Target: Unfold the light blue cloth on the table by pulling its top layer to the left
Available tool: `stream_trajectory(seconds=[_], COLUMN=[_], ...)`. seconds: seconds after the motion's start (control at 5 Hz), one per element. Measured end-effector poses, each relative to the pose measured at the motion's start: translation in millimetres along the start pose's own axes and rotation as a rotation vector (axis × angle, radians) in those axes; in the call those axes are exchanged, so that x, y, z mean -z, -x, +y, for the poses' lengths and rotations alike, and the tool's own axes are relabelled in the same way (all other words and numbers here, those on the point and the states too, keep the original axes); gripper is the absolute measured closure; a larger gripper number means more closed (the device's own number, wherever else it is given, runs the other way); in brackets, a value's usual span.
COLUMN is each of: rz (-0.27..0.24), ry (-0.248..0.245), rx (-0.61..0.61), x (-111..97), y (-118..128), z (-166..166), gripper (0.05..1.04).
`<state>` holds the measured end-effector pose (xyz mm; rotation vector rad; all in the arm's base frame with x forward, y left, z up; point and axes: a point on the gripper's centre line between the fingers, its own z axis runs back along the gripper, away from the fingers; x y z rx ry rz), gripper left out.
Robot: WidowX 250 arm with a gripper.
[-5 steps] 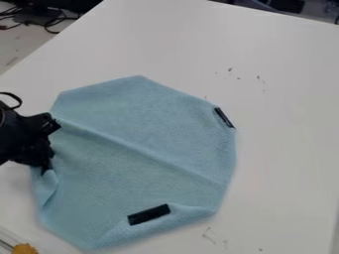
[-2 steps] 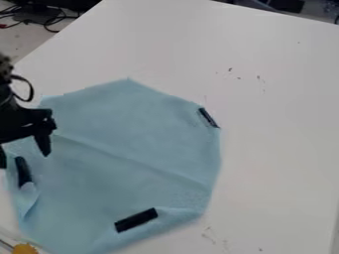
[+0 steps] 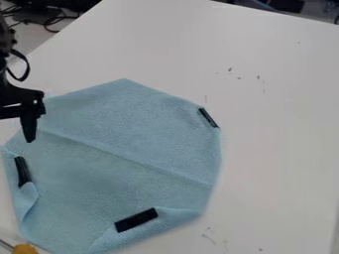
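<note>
"What are the fingers doing on your feed?"

"I have the gripper (image 3: 20,111) at the left edge of my camera view, pointing down. One finger (image 3: 28,128) stands at the outer end of its crossbar with a gap on its inner side, so I read it as open. How wide the full spread is, I can't tell."

"Anything in its grasp?"

"I see nothing held by that finger. Its tip is over the upper left edge of the light-blue cloth (image 3: 132,144); whether it touches the fabric, I can't tell from here."

"And how does the cloth lie?"

"Spread over the left and middle of the white table (image 3: 278,124), a crease running slantwise across it. At its lower right a flap is turned in, with a black strip (image 3: 136,220) along the flap's inner edge. Another black strip (image 3: 23,171) is by the curled left edge, below the fingertip. A third, thinner one (image 3: 208,118) lies at the upper right edge."

"Anything around it?"

"A yellow-orange object (image 3: 25,249) in the bottom left corner, and dark cables (image 3: 49,22) beyond the table at the upper left."
</note>
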<state>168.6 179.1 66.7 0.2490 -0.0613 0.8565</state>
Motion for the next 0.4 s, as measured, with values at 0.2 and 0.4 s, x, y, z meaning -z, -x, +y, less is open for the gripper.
stream_trajectory(seconds=[0.2,0.4], rz=[-0.022,-0.022], ry=[0.003,0.002], rx=[0.038,0.039], x=[-2.5,-2.6], y=[-2.9,-2.9], z=[-7.8,-7.6], gripper=[0.083,0.083])
